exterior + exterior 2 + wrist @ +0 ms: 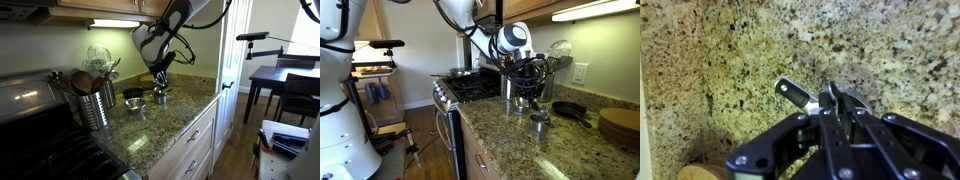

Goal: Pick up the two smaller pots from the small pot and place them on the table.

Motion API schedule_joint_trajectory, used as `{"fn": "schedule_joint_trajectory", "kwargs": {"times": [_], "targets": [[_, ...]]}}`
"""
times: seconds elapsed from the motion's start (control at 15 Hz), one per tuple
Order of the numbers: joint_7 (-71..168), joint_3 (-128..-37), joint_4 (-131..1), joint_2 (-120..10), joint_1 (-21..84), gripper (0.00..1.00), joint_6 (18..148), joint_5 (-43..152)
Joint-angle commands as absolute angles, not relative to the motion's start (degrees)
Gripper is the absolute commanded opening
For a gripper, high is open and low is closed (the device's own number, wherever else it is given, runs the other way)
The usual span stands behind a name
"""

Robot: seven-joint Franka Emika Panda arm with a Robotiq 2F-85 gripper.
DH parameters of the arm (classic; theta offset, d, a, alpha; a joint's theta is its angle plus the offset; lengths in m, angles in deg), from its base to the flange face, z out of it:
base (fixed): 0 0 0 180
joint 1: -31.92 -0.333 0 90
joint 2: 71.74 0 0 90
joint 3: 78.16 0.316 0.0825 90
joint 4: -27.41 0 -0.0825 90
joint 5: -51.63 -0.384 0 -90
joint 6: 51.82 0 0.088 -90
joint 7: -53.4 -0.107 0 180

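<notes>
My gripper (pixel 832 100) is shut on the rim of a tiny shiny steel pot (pixel 790 90). In both exterior views the gripper (pixel 160 84) (pixel 526 92) holds this pot (pixel 161 96) just above the speckled granite countertop (pixel 172 125) (pixel 515 148) (pixel 720 60). Another small steel pot (pixel 134 104) (pixel 540 122) stands on the counter below it. I cannot tell whether a further pot sits inside that one.
A dark round pan (pixel 132 93) (pixel 568 110) lies behind the pots. A steel utensil holder with wooden spoons (pixel 95 100) stands near the stove (pixel 470 88). A round wooden board (pixel 620 125) lies at the far end of the counter.
</notes>
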State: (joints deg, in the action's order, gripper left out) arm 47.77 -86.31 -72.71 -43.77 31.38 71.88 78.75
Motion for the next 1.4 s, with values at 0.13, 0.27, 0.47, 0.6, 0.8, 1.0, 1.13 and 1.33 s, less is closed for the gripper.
{"fn": "schedule_joint_trajectory", "kwargs": {"times": [0.13, 0.27, 0.47, 0.6, 0.8, 1.0, 1.13, 1.33], "targets": [[43.1, -86.9, -77.7, -49.2, 27.6, 0.09, 70.4, 84.7], [42.4, -86.2, -79.1, -50.4, 26.4, 0.09, 70.1, 86.3], [41.9, -84.7, -81.2, -52.0, 24.8, 0.09, 68.6, 87.5], [41.6, -83.5, -82.7, -52.6, 24.1, 0.09, 67.4, 87.8], [40.6, -82.2, -85.0, -53.3, 23.4, 0.09, 66.0, 88.5], [39.0, -81.8, -86.8, -53.5, 23.1, 0.09, 65.3, 90.6], [37.3, -81.8, -87.7, -53.3, 23.1, 0.09, 64.9, 93.2], [35.0, -81.5, -88.7, -52.7, 23.3, 0.09, 64.8, 95.9]]}}
